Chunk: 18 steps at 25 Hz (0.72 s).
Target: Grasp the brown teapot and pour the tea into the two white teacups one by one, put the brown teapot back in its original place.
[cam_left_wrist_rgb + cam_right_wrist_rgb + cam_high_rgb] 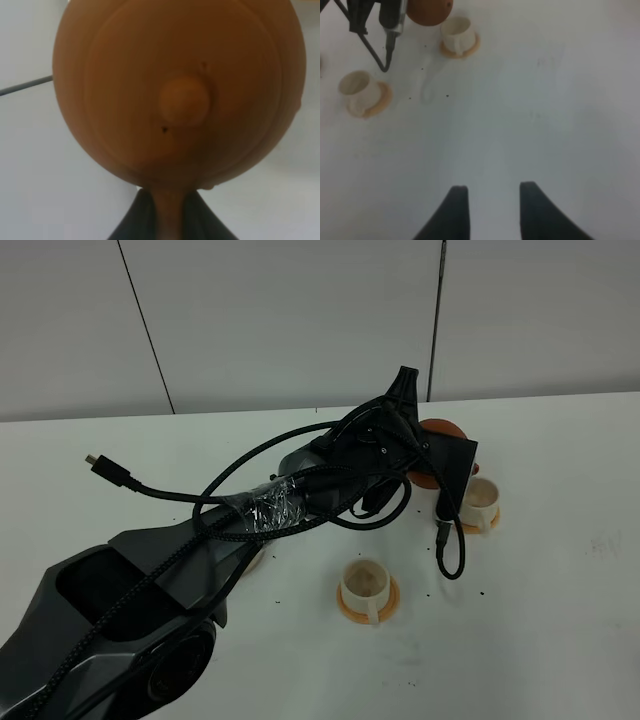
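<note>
Filling the left wrist view, the brown teapot shows its knobbed lid, its handle pinched tight in the left hand. From high up, it hangs just beside the far teacup, so pouring there seems to be the step in hand. Next, the spout must tip over that rim, then over the near teacup. Only the right wrist view shows the right hand, released above the surface.

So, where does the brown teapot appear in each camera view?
Exterior high: the brown teapot peeks out right of centre, mostly hidden behind the left arm.
Left wrist: it fills most of the picture, lid knob central.
Right wrist: cut off at the picture's upper edge, toward its left.
Shared landmark: the white teacup beside it, in the exterior and right wrist views only.
</note>
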Available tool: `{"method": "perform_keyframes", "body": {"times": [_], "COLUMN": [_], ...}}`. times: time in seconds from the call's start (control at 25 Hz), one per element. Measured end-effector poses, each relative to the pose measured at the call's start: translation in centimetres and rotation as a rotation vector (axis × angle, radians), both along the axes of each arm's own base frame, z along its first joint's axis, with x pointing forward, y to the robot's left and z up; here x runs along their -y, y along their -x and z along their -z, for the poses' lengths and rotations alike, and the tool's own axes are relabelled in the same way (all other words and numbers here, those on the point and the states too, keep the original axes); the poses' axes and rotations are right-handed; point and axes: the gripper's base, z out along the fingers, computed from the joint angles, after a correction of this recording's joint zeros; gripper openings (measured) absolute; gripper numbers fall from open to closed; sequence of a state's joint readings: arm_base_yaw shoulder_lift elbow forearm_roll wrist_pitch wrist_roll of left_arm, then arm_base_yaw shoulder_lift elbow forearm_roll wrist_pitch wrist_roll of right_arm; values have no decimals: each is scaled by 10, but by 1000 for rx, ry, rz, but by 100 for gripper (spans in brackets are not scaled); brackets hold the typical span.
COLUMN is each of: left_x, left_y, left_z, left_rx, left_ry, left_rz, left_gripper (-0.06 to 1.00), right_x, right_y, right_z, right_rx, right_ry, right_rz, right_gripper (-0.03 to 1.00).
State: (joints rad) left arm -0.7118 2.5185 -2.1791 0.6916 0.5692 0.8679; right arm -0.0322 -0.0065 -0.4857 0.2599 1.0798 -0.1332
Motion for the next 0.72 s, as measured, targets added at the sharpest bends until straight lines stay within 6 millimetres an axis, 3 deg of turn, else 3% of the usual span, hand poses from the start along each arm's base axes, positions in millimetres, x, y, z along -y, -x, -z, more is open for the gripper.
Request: {"method": "perform_keyframes", "body": {"times": [0.72], "left_x": [8], "left_y": [3], "left_z": [-5], "left_rx": [91], "left_ry": [-99], "left_rz": [61], "left_gripper": [17], "right_x": [0], "right_y": [0], "right_z": [0], "right_rx": [0], "right_ry": [0], "right_rz": [0], "right_gripper": [24]}}
